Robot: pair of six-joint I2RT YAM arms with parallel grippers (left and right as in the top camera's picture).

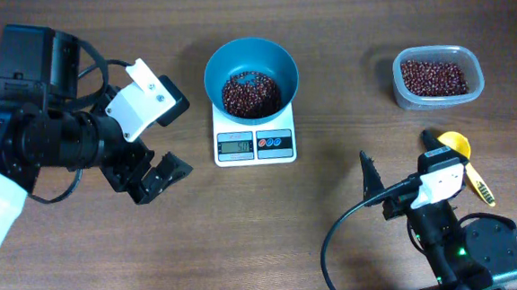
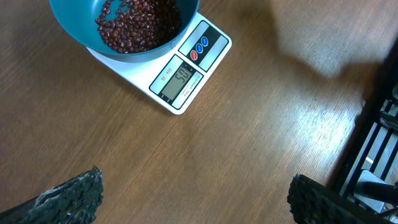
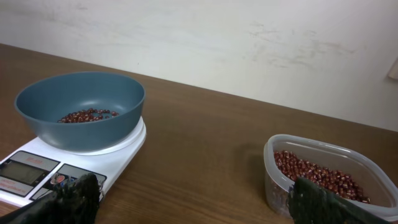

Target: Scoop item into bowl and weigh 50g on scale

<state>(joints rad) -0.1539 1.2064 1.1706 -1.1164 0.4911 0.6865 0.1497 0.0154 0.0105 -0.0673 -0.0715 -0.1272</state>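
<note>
Table (image 1: 333, 96): one, brown wood-grain top, somewhat glossy.

Scale (image 1: 256, 143): one, small white square with a smooth plastic top; one grey display (image 2: 180, 78) whose digits look like fifty; three round buttons (image 2: 199, 48), one red and two blue.

Bowl (image 1: 218, 66): one, round, deep, teal-blue plastic, wider than the scale; it sits upright on the scale's platform and overhangs it.

Beans (image 1: 251, 93): many, too many to count, small, dark red-brown and glossy; one loose heap lies in the bottom of the bowl; a second, larger lot fills the tub.

Tub (image 1: 475, 82): one, clear plastic, rounded-rectangular, no lid on it; it stands on the table to the right of the scale and well apart from it.

Scoop (image 1: 459, 144): one, yellow plastic with a rounded head; it lies on the table just beside my right gripper as seen from above; I cannot tell whether they touch.

Left gripper (image 1: 164, 182): mine, two dark rough-textured fingers (image 2: 74, 196); spread wide, nothing between them; it hangs over bare table to the left of the scale.

Right gripper (image 1: 400, 149): mine, two dark fingers (image 3: 68, 199); spread wide and holding nothing; it hangs well above the table, below the tub in the overhead view and to the right of the scale.
</note>
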